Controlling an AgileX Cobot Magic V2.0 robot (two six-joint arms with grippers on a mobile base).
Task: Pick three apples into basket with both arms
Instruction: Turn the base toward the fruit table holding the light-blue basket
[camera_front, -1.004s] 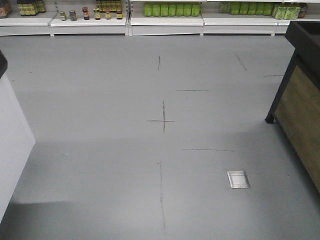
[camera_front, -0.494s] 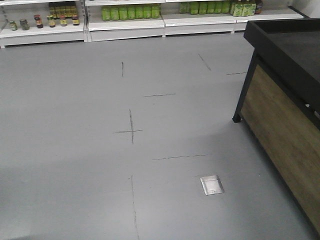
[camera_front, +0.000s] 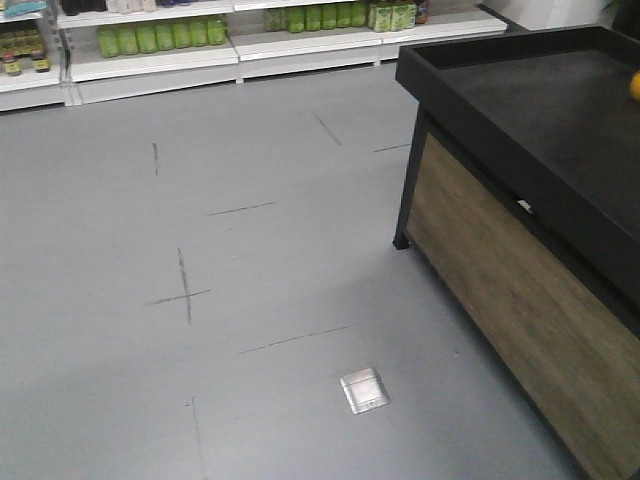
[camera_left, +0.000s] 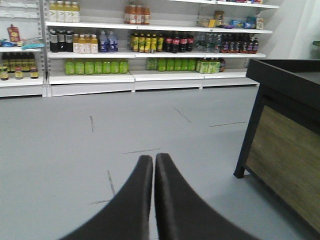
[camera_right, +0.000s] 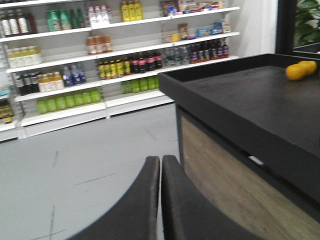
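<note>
left gripper (camera_left: 153, 160) and right gripper (camera_right: 160, 161) are each pressed closed, holding nothing. the basket shows in no view, the apples only as slivers of red at the right edge of the right wrist view; oranges (camera_right: 300, 70) lie far along the black display table (camera_front: 530, 110). judging by this, the step is the base approach: swing in square to the table, clear of its corner leg (camera_front: 402, 238), arms tucked.

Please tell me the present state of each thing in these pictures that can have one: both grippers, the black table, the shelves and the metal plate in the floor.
left gripper: shut, holding nothing
right gripper: shut, holding nothing
display table: top bare where visible, except orange and red fruits resting on it
shelves: stocked with upright bottles
floor plate: closed, flush with the floor
</note>
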